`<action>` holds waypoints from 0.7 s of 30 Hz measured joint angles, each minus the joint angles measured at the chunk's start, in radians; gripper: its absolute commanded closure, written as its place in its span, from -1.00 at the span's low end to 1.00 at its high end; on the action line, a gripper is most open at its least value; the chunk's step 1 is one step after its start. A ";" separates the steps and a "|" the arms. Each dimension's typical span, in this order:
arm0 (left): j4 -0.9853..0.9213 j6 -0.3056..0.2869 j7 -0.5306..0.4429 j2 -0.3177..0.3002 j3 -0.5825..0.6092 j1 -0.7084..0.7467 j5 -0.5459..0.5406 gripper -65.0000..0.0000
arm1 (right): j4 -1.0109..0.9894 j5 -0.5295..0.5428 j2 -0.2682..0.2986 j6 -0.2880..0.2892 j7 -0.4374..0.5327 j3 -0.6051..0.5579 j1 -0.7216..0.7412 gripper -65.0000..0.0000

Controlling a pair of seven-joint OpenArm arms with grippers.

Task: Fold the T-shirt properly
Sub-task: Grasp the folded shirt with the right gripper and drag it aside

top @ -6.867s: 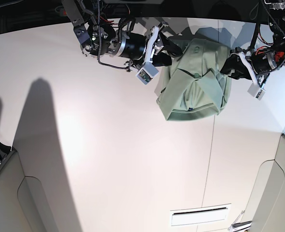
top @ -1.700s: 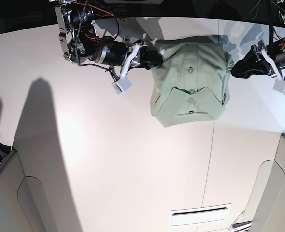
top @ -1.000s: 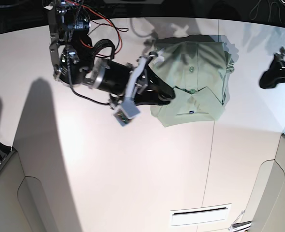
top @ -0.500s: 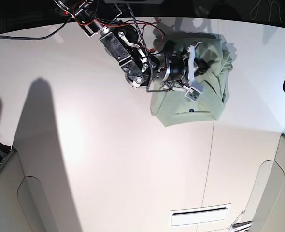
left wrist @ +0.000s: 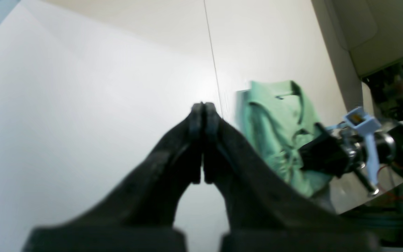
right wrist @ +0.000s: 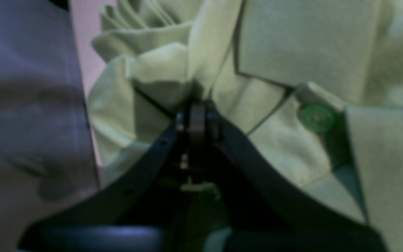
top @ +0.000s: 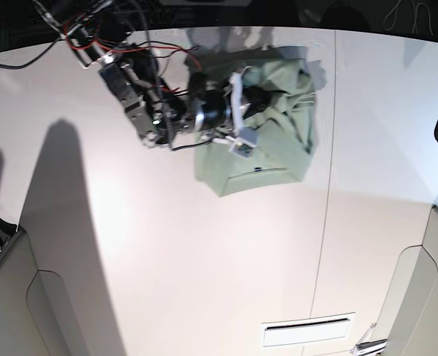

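Base view: the right gripper (top: 262,95) is pinched on a fold of the shirt (top: 278,148) bunched on the table (top: 204,259), while the left gripper (left wrist: 201,108), fully closed and empty, hangs well apart.

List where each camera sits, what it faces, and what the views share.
Base: overhead, facing the white table; right arm lies over the shirt.
Left wrist: behind the shut left tool, held off the shirt.
Right wrist: behind the right tool, shut on a fold beside a green button.
All three show the shirt.
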 measured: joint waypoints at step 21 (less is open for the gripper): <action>0.000 0.000 0.000 0.000 0.000 0.000 0.000 1.00 | 0.129 -0.026 0.692 -0.011 -0.013 0.014 0.021 1.00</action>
